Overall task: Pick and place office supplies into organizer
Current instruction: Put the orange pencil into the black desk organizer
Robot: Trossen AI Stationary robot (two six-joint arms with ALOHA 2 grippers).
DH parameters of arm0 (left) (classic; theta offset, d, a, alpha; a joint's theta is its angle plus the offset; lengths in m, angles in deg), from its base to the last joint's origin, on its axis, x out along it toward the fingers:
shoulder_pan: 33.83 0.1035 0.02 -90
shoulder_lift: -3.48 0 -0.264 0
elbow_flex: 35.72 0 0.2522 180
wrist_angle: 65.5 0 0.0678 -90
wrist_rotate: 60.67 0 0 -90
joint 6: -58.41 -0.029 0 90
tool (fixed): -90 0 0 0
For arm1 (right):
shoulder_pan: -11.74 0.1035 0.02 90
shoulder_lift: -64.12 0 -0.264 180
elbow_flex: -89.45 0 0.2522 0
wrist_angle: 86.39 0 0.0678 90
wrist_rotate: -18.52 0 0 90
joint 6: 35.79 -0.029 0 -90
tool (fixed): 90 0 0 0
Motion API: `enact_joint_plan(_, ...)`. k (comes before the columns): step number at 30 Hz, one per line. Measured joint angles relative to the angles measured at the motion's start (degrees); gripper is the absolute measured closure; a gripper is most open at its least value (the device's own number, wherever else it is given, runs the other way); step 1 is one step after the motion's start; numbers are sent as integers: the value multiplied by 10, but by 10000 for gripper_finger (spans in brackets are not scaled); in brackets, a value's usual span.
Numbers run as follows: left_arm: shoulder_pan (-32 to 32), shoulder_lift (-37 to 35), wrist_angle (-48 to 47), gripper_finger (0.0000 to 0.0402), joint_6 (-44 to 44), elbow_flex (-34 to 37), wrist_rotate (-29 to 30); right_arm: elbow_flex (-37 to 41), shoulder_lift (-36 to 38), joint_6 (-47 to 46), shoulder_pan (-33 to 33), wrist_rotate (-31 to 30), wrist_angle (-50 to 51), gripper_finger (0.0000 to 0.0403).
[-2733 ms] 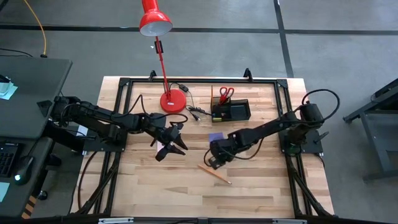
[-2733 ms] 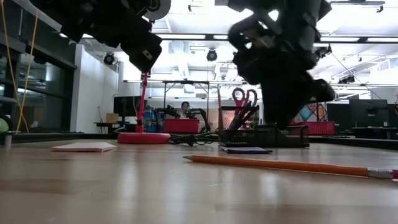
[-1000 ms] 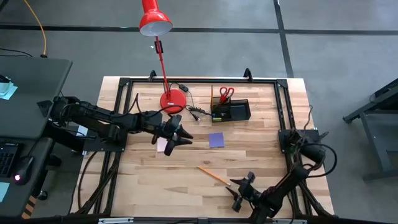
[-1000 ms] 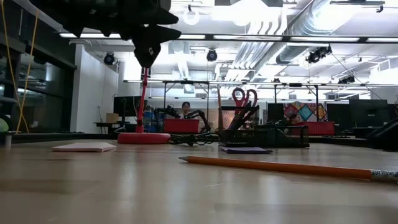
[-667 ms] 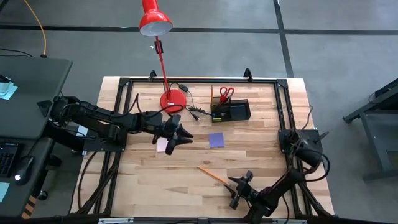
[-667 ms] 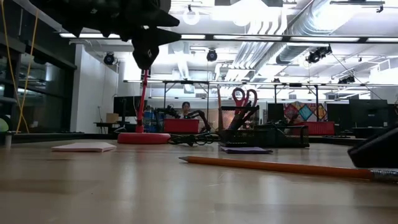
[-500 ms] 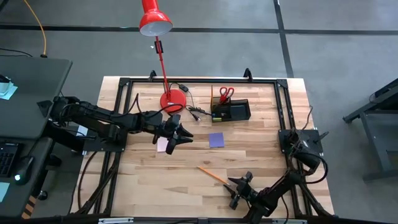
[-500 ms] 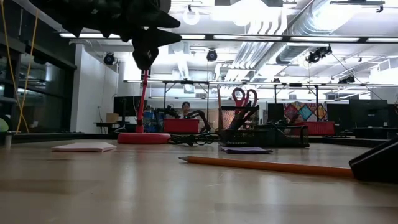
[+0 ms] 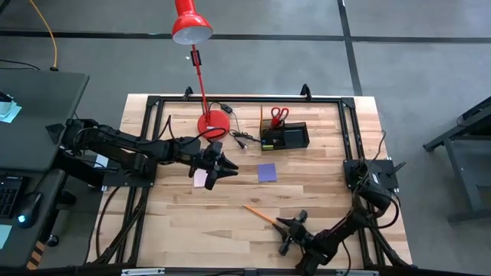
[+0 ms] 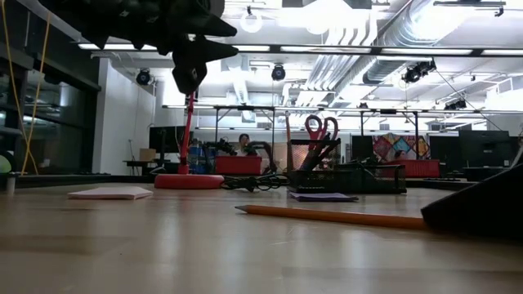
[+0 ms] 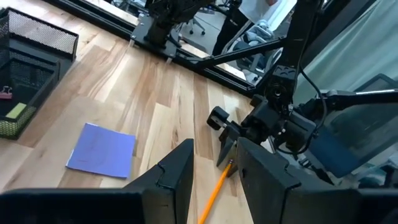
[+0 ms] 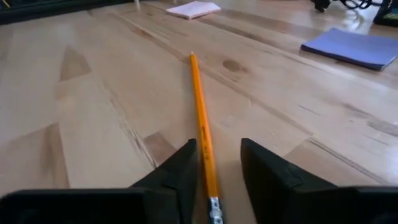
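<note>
Bare tabletop (image 9: 230, 230) around pencil (image 9: 262, 217); lamp (image 9: 201, 73) crowds organizer (image 9: 285, 136)

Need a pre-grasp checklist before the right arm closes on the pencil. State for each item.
1. Pencil lies between the right end effector's fingers: ok, its eraser end sits in the gap.
2. Fingers apart, not yet clamped: ok, gaps show on both sides in the right wrist view.
3. Pencil flat on the table, nothing on top of it: ok.
4. Left end effector out of the way: ok, it hangs over the pink pad, far from the pencil.
5. Purple pad apart from the pencil: ok.
6. Room in the organizer for the pencil: cannot tell; scissors stand at its back edge.
</note>
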Motion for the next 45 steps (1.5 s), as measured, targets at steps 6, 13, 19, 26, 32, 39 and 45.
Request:
enact_joint_plan(6,0,0,2,291,12,0,8,1,4,0,-1,35,-11,384)
enact_joint_plan(13,0,0,8,291,16,0,15,2,20,-27,8,62,-6,396)
enact_joint_plan(19,0,0,7,291,5,0,15,2,94,-38,-7,148,56,398)
enact_joint_plan(26,0,0,2,291,-48,0,-8,3,133,56,-34,195,70,400)
enact_joint_plan(32,0,0,3,291,-86,0,-58,3,164,110,-43,207,84,400)
enact_joint_plan(39,-12,0,-48,291,-154,-4,-109,3,197,173,-60,229,106,400)
enact_joint_plan(45,-33,26,-222,291,-272,-90,-76,3,224,232,-82,266,108,401)
